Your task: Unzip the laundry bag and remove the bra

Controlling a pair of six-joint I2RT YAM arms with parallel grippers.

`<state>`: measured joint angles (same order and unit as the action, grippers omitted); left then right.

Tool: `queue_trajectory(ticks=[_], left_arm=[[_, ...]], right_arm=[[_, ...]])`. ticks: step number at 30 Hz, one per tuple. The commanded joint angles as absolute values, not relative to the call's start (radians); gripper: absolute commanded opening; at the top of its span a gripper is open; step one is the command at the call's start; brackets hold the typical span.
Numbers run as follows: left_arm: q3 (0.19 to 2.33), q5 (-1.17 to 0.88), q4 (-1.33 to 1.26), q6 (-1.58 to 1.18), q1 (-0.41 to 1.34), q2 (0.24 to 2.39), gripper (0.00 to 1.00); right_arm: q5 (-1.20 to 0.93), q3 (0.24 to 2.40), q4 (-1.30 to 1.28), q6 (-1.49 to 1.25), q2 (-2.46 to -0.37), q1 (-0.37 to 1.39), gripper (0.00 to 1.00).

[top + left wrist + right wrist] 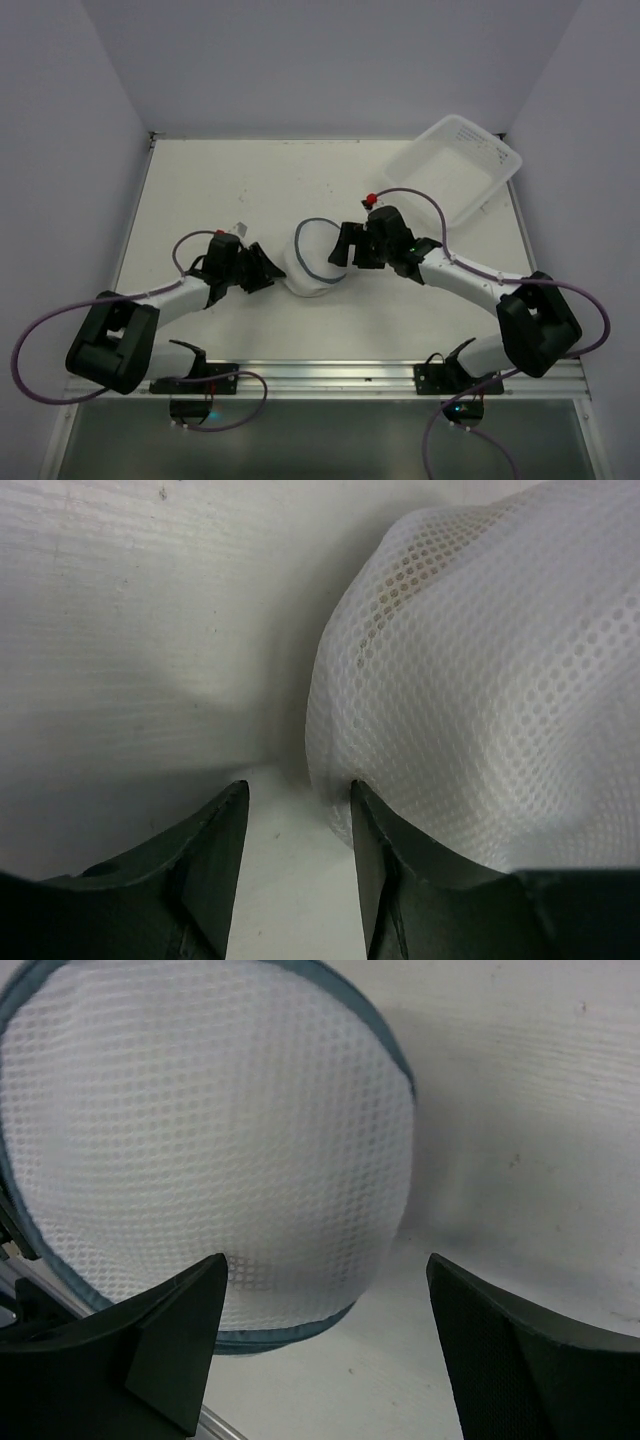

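Mesh, white and fine-holed, stretched into a small round dome: bag (313,262), in the middle of table (220,190), between the two grippers. Rimmed by a grey-blue zipper band (385,1040), smooth against the netting, curving round the edge as a thin arc. Zipper pull not to be made out. Faint tan tint behind the mesh in the left wrist view, too vague to name.

Left gripper (262,268) just left of bag, low over the surface. Matte black tapered fingers (210,860) parted a little, gripping nothing, bare table showing in the narrow gap. Finger nearest bag touching the bulging mesh wall.

Right gripper (345,245) close by bag's right side. Broad dark fingers (170,1340), finely textured, spread wide and released, framing the dome's lower edge without clasping it.

Tub (465,165), translucent white plastic, rectangular with rounded corners, askew at the far right corner, well apart from bag. Table surface off-white, matte, lightly scuffed and speckled.
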<state>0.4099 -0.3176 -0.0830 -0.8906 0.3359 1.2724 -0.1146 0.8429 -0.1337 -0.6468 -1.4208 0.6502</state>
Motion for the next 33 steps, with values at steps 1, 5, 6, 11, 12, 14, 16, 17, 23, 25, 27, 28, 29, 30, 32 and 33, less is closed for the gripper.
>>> queue_trajectory(ticks=[1,5,6,11,12,14,16,17,23,25,27,28,29,30,32,33], left_arm=[[0.428,-0.331,-0.276,-0.926,0.36,1.365,0.48],[0.448,-0.336,-0.365,-0.96,0.428,1.485,0.4],[0.449,-0.337,-0.383,-0.968,0.436,1.499,0.32],[0.451,-0.316,-0.402,-0.968,0.439,1.508,0.0],[0.453,-0.295,-0.394,-0.96,0.439,1.494,0.0],[0.463,-0.256,-0.338,-0.933,0.439,1.423,0.0],[0.479,-0.195,-0.26,-0.895,0.437,1.369,0.0],[0.5,-0.178,-0.236,-0.879,0.437,1.323,0.0],[0.564,-0.132,-0.109,-0.804,0.442,1.233,0.0],[0.572,-0.124,-0.077,-0.784,0.442,1.221,0.0],[0.574,-0.114,-0.057,-0.77,0.442,1.204,0.0],[0.571,-0.112,-0.055,-0.769,0.442,1.197,0.0],[0.569,-0.112,-0.054,-0.765,0.442,1.192,0.0],[0.565,-0.112,-0.051,-0.764,0.442,1.192,0.0],[0.565,-0.117,-0.049,-0.764,0.442,1.192,0.0],[0.565,-0.12,-0.049,-0.765,0.442,1.193,0.0]], right_arm=[[-0.172,0.752,0.05,-0.724,-1.437,0.608,0.82],[-0.215,0.695,0.127,-0.73,-1.46,0.591,0.8],[-0.245,0.674,0.144,-0.735,-1.466,0.588,0.79],[-0.203,0.646,0.111,-0.733,-1.441,0.571,0.78],[-0.177,0.641,0.089,-0.726,-1.418,0.569,0.78],[-0.1,0.637,0.019,-0.715,-1.346,0.536,0.78],[-0.03,0.629,-0.039,-0.721,-1.298,0.505,0.78],[-0.003,0.633,-0.11,-0.716,-1.248,0.489,0.79],[0.109,0.793,-0.219,-0.629,-1.115,0.578,0.87],[0.124,0.843,-0.23,-0.623,-1.123,0.615,0.9],[0.147,0.938,-0.258,-0.624,-1.169,0.672,0.93],[0.149,0.966,-0.274,-0.629,-1.189,0.695,0.94],[0.149,1.015,-0.278,-0.635,-1.213,0.701,0.95],[0.147,1.034,-0.278,-0.64,-1.26,0.701,0.95],[0.153,1.058,-0.264,-0.653,-1.308,0.703,0.96],[0.153,1.075,-0.258,-0.653,-1.33,0.703,0.96]])
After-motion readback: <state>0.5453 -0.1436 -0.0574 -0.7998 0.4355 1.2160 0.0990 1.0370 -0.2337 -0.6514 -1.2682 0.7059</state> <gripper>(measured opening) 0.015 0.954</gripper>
